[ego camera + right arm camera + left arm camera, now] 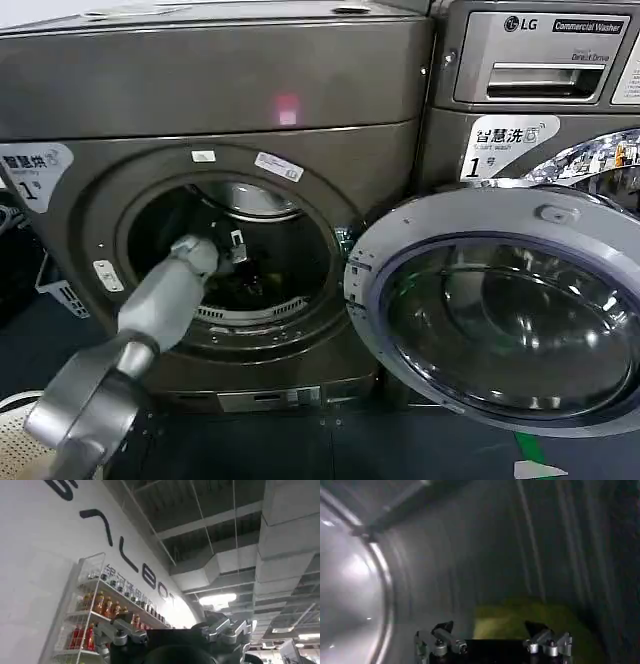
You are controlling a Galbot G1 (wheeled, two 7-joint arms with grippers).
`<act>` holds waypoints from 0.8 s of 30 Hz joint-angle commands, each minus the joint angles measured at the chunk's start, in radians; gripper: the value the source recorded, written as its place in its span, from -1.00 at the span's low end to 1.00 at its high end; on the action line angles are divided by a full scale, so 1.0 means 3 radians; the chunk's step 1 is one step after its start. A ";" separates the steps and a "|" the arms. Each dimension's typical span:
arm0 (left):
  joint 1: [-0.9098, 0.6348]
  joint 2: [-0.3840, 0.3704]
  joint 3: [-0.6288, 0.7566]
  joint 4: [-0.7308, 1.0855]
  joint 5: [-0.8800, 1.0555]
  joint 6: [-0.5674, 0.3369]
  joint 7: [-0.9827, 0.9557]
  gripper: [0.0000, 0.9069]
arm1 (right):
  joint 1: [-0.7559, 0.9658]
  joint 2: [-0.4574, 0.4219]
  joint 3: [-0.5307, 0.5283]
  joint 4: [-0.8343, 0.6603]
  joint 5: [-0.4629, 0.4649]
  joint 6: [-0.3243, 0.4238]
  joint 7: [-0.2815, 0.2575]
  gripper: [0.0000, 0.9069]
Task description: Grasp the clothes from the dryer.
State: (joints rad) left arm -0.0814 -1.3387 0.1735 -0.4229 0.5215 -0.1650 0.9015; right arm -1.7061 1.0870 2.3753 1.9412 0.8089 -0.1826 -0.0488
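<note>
The dryer [200, 90] is the dark grey-brown machine with its round porthole uncovered. My left arm reaches through the porthole, and the left gripper [238, 250] is inside the steel drum. In the left wrist view the clothes [520, 621], a yellow-green bundle, lie low in the drum just ahead of the left gripper [489, 628]. Its fingers stand apart with nothing between them and are not touching the fabric. The right gripper [170, 630] points up at the ceiling, away from the dryer, with its fingers spread and empty.
The dryer's round glass door [500, 310] hangs open to the right of the porthole. A silver LG washer [540, 60] stands behind it. A white basket [60, 292] and a light mesh bin [15, 430] sit at the left.
</note>
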 commanded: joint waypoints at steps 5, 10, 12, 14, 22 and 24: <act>-0.0300 -0.0114 0.0341 0.0445 0.1003 0.0067 0.0299 1.00 | 0.0006 0.0002 -0.0016 0.0009 -0.0004 0.0009 -0.0004 1.00; -0.0238 -0.0125 0.0385 0.0498 0.0854 0.0301 0.0112 1.00 | 0.0005 0.0006 -0.0025 0.0010 -0.0005 0.0018 -0.0014 1.00; -0.0213 -0.0137 0.0380 0.0500 0.0859 0.0320 0.0073 1.00 | 0.0003 0.0006 -0.0028 0.0012 -0.0005 0.0021 -0.0020 1.00; -0.0203 -0.0147 0.0365 0.0496 0.0843 0.0330 0.0053 1.00 | 0.0001 0.0010 -0.0028 0.0017 -0.0005 0.0022 -0.0019 1.00; -0.0206 -0.0228 0.0368 0.0628 0.0709 0.0359 0.0050 1.00 | -0.0017 0.0001 -0.0017 0.0031 -0.0004 0.0028 -0.0023 1.00; -0.0192 -0.0248 0.0368 0.0646 0.0702 0.0370 0.0046 1.00 | -0.0011 0.0000 -0.0028 0.0035 -0.0008 0.0030 -0.0025 1.00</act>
State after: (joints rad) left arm -0.1426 -1.4034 0.2753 -0.2529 0.7392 -0.0679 0.9214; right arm -1.7098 1.0880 2.3677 1.9500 0.8069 -0.1740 -0.0558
